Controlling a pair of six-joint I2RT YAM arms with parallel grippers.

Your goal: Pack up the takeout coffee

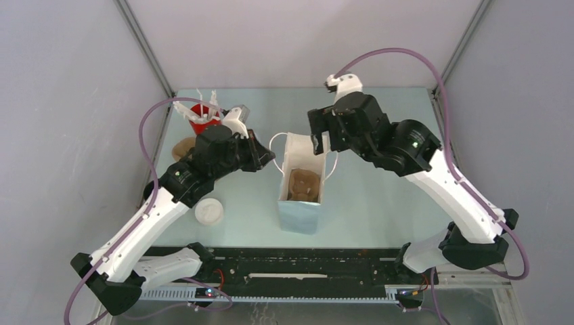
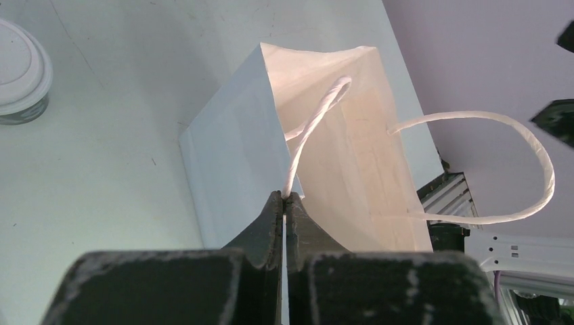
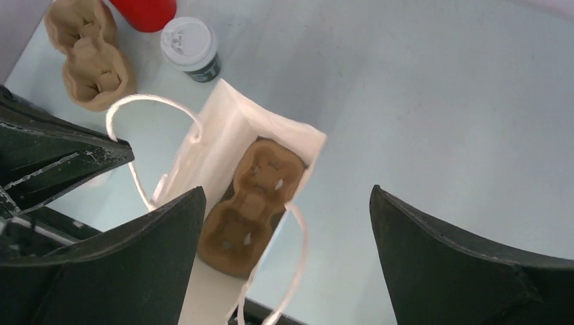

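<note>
The takeout coffee [image 1: 209, 211], a black cup with a white lid, stands on the table left of the white paper bag [image 1: 301, 210]. It also shows in the left wrist view [image 2: 20, 71] and the right wrist view [image 3: 191, 47]. The bag stands upright and open with a brown pulp tray [image 1: 303, 184] inside, also seen in the right wrist view [image 3: 252, 200]. My left gripper [image 1: 269, 160] is shut on the bag's left handle [image 2: 317, 120], pinched at the tips [image 2: 285, 198]. My right gripper [image 1: 321, 137] is open and empty [image 3: 288, 191] above the bag's far end.
A red cup with white cutlery [image 1: 202, 119] stands at the back left, with a second brown pulp tray [image 1: 182, 147] beside it. The bag's other handle [image 1: 333, 166] loops out to the right. Grey walls close in both sides.
</note>
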